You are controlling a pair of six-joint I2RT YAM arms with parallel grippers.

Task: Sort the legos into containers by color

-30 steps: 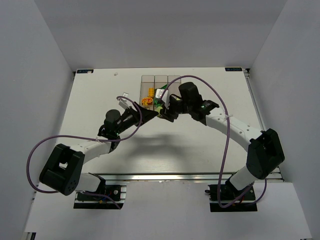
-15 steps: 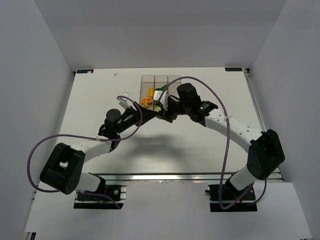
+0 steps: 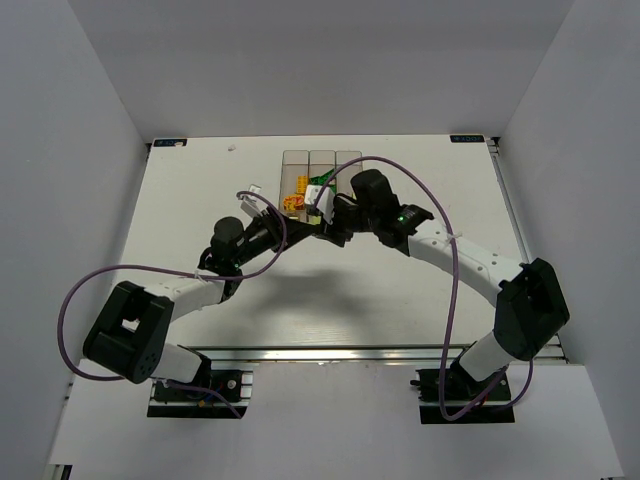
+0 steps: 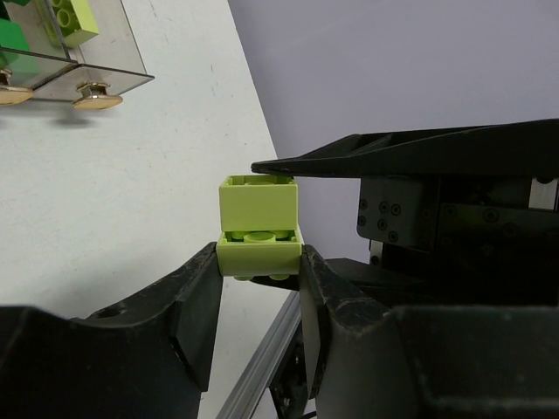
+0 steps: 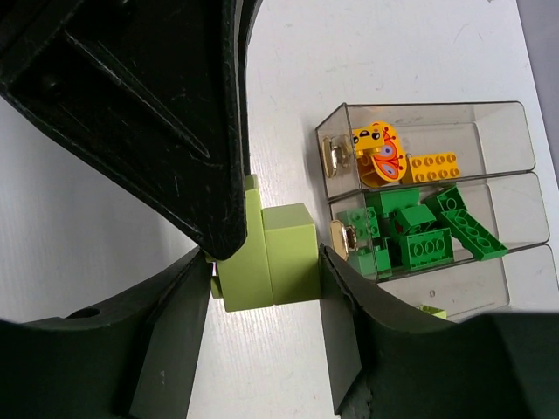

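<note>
Clenched on the lower of two joined pale bricks [image 4: 258,205]: the left gripper [image 4: 259,262], one finger pressed to each side, studs showing at the seam between the two. Pinched along its length by the right gripper [image 5: 266,266] too, closed with one finger against the top of the upper brick and the other against the underside of the lower. Both pairs of black fingers crossed round the same small stack.

Seen from above, held just in front of the knob end of the bins [image 5: 498,140], about level with the middle bin. Left arm [image 3: 190,290] reaching in from the left of the bins, right arm [image 3: 470,255] from the right. Height over the white table [image 4: 131,218]: not possible to tell.

Inside the bins, from the right wrist view:
- Orange bricks [image 5: 434,166] and a printed orange piece [image 5: 377,150] in one end bin.
- Green bricks [image 5: 419,236] heaped in the middle bin.

In the other end bin, shown best by the left wrist view, a yellow-green brick [image 4: 74,16] lying against the clear wall. Round brass-coloured knobs [image 4: 96,100] on the bins' near ends, facing the held stack.
</note>
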